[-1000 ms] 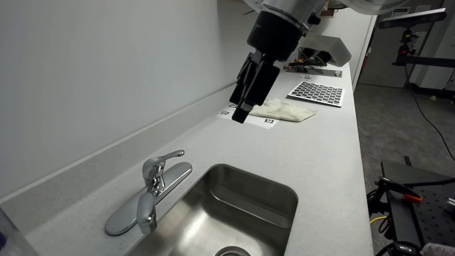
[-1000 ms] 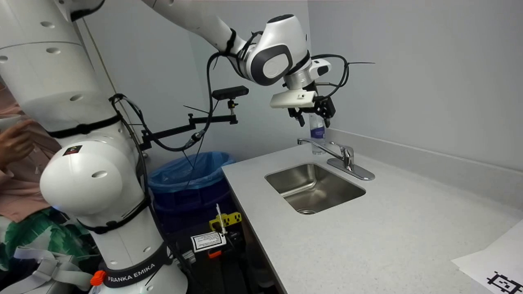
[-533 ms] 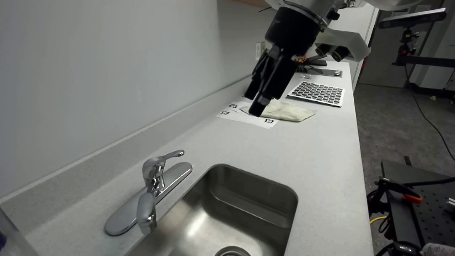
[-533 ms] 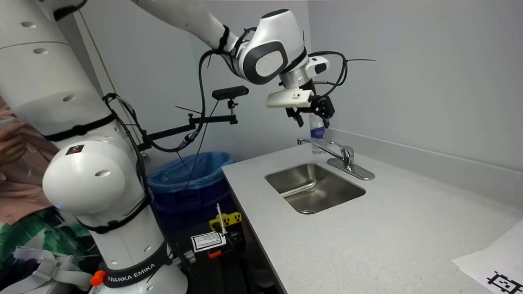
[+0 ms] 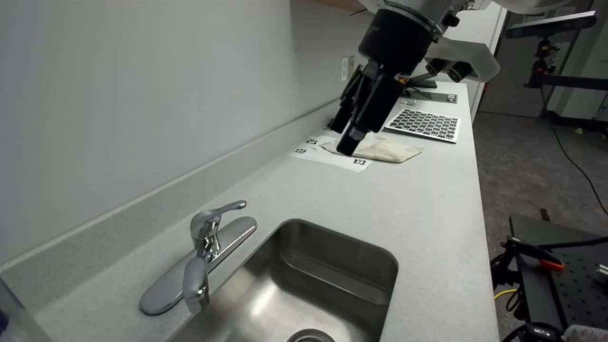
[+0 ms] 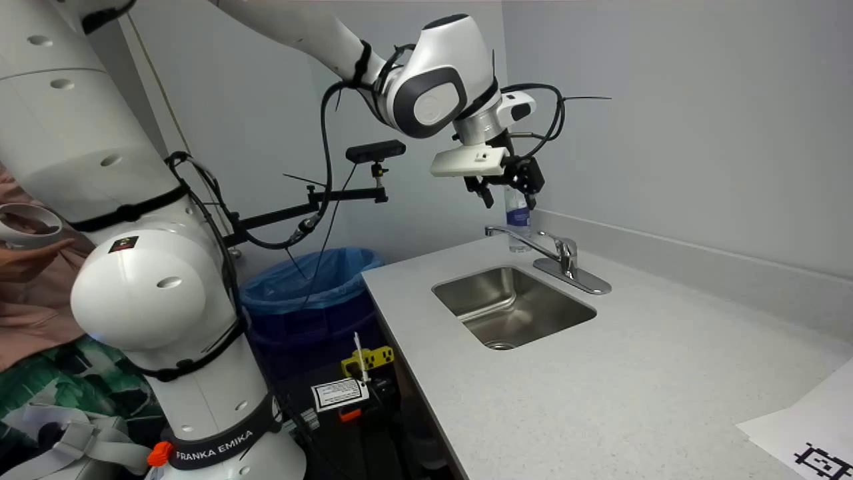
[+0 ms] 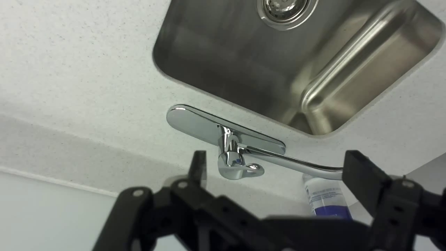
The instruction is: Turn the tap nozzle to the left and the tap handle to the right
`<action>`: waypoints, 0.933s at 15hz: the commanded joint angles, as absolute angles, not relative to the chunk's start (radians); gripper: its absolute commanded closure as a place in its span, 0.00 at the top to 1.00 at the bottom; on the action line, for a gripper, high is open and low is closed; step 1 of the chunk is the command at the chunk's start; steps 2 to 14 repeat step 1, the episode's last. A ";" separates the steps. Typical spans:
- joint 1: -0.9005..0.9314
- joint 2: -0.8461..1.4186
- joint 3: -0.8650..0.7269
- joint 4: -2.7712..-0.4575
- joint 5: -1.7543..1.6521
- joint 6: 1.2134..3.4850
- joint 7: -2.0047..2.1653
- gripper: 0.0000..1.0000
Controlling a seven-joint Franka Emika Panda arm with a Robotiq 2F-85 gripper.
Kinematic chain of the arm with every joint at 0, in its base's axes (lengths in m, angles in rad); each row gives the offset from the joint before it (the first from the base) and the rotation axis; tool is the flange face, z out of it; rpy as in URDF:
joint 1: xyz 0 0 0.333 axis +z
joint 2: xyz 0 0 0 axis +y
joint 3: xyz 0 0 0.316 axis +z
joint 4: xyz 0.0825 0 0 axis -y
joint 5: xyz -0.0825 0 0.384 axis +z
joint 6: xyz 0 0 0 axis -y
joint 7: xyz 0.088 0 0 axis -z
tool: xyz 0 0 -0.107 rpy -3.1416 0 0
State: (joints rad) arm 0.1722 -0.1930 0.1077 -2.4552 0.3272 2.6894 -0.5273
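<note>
A pale grey wall [image 5: 142, 95] backs a speckled counter [image 5: 432, 213]; the floor [image 5: 513, 161] is dark grey.

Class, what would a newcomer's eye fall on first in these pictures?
Probably the big white robot arm, towering at the left of an exterior view. Next, the black gripper, open across the bottom of the wrist view. Then the shiny chrome tap, beside the steel sink set into the pale counter.

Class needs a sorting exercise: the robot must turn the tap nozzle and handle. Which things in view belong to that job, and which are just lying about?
Belong to the job:
tap nozzle
tap handle
gripper, open

Just lying or standing about:
labelled bottle
pale cloth
printed sheets
patterned board
blue-lined bin
</note>
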 commanded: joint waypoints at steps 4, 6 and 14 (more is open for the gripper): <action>0.200 -0.193 0.081 -2.455 0.313 2.690 -0.516 1.00; 0.200 -0.193 0.081 -2.455 0.313 2.690 -0.516 1.00; 0.200 -0.193 0.081 -2.455 0.313 2.690 -0.516 1.00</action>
